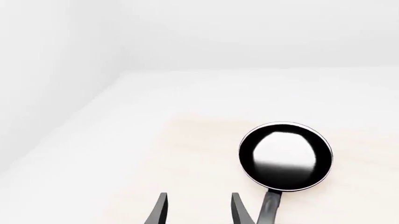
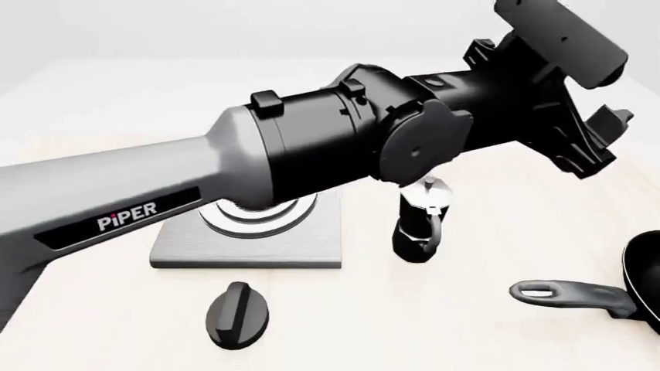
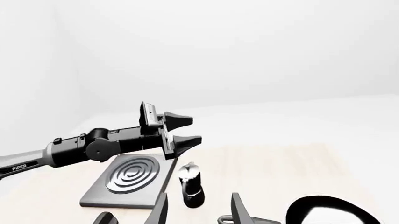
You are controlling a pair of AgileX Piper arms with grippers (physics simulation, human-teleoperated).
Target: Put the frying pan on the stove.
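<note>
The black frying pan (image 1: 285,156) lies on the table with its glossy inside up and its long handle (image 2: 565,294) pointing left in the front view; only its rim (image 2: 644,286) shows at that view's right edge. It also shows in the right wrist view (image 3: 330,212). The grey stove (image 2: 299,243) with silver rings sits left of centre, partly behind my left arm, and also shows in the right wrist view (image 3: 100,196). My left gripper (image 2: 610,143) is open and empty, held high above the table, short of the pan (image 1: 199,212). My right gripper (image 3: 201,212) is open and empty.
A black-and-silver moka pot (image 2: 421,224) stands between the stove and the pan. A black oval knob (image 2: 239,313) lies in front of the stove. My left arm (image 2: 258,170) stretches across the front view over the stove.
</note>
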